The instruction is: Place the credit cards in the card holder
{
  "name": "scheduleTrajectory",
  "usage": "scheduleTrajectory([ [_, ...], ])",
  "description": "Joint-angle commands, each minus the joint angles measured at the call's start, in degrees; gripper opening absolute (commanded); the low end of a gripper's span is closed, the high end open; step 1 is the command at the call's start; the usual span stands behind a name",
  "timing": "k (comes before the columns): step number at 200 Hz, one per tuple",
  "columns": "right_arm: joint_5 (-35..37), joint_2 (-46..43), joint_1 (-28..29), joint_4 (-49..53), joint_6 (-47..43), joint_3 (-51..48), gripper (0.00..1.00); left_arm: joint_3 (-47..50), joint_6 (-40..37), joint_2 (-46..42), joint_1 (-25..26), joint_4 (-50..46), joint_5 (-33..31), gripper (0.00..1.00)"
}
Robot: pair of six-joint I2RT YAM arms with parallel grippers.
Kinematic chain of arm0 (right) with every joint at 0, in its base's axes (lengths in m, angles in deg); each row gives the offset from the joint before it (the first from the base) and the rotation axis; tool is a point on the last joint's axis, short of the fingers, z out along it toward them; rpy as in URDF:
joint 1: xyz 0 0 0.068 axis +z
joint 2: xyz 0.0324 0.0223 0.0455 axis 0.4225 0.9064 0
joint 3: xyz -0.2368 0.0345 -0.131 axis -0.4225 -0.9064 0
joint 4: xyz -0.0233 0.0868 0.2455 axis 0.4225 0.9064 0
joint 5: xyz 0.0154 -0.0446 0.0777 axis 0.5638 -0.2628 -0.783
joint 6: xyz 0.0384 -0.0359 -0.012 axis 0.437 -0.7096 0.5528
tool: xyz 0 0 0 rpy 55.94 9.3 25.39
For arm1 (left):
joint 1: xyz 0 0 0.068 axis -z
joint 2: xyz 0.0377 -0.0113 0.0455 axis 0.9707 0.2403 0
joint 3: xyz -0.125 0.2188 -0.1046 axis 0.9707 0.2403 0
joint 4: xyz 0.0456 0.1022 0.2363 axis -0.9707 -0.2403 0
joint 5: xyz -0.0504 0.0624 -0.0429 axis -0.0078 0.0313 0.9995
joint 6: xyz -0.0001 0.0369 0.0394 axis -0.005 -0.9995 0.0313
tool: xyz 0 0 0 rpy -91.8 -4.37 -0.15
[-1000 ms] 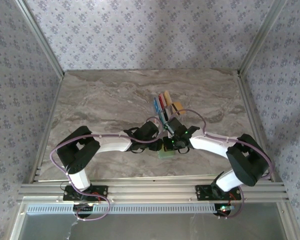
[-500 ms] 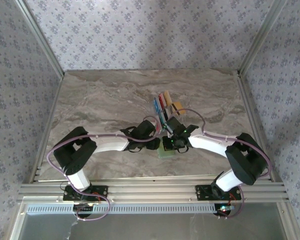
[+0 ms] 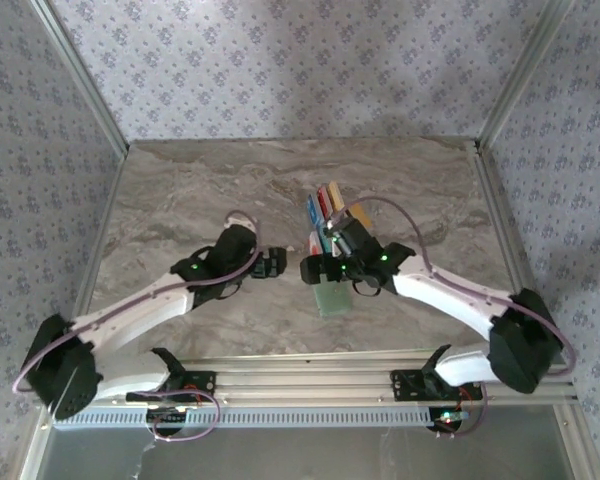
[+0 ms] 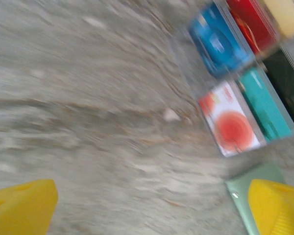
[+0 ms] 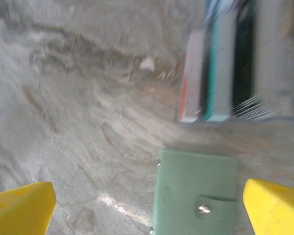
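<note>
**Loading looks finished**

The cards [image 3: 330,215] sit grouped just above centre of the overhead view, with the green card holder [image 3: 332,298] just below them. The left gripper [image 3: 272,265] and right gripper [image 3: 309,268] gape wide, holding nothing. By the look of it, the work at the holder is done.

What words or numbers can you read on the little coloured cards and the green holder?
None can be read.
The white-and-red card shows a red circle and the blue card pale marks, but both are too blurred for letters.
The card holder looks plain green, with a metal stud.
</note>
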State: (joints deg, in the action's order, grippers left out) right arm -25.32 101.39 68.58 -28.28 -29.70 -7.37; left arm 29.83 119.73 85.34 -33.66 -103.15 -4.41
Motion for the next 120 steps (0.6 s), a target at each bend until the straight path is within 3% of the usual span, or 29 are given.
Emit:
scheduleTrajectory([
  [1, 14.6, -5.3, -2.8, 4.2, -0.5, 0.6, 1.0, -1.1, -0.4, -4.0, -1.2, -8.3, -19.6, 1.0],
  [16, 19.3, -8.7, -6.5, 3.6, 0.5, -0.9, 1.0, 0.1, -1.3, -5.2, -3.1, -7.2, -27.7, 1.0],
  [40, 28.8, -13.3, -10.3, 2.1, 1.9, -3.3, 1.0, 2.2, -7.6, -4.4, -8.7, -2.6, -29.8, 1.0],
  [64, 34.6, -16.4, -14.5, -7.5, -3.1, -9.1, 1.0, 5.5, -16.2, -2.1, -14.4, 5.7, -32.0, 1.0],
  [92, 30.9, -17.3, -19.8, -21.1, -13.4, -17.4, 1.0, 17.0, -27.1, -2.8, -21.0, 27.5, -24.6, 1.0],
  [120, 26.8, -17.7, -25.9, -32.2, -18.7, -24.9, 1.0, 18.8, -25.9, -0.6, -28.2, 32.3, -19.3, 1.0],
])
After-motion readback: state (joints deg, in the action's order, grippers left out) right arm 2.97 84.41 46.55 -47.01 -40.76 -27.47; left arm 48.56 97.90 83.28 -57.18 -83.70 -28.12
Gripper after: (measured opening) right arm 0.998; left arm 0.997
